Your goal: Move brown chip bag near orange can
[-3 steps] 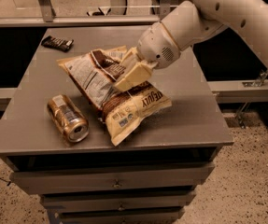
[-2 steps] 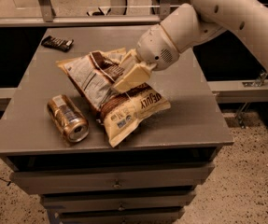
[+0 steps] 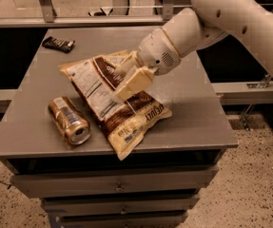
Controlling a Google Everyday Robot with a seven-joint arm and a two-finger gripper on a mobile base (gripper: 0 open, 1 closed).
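The gripper is over the middle of the gray table, its fingers letting go of the brown chip bag. The bag lies just beside the orange can, tipped on its side.

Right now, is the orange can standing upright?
No, the orange can lies on its side left of the brown chip bag, which the gripper is releasing.

One brown chip bag, close to orange can (one can only). One candy bar, well behind can. One gripper, right of can, releasing bag. One table.
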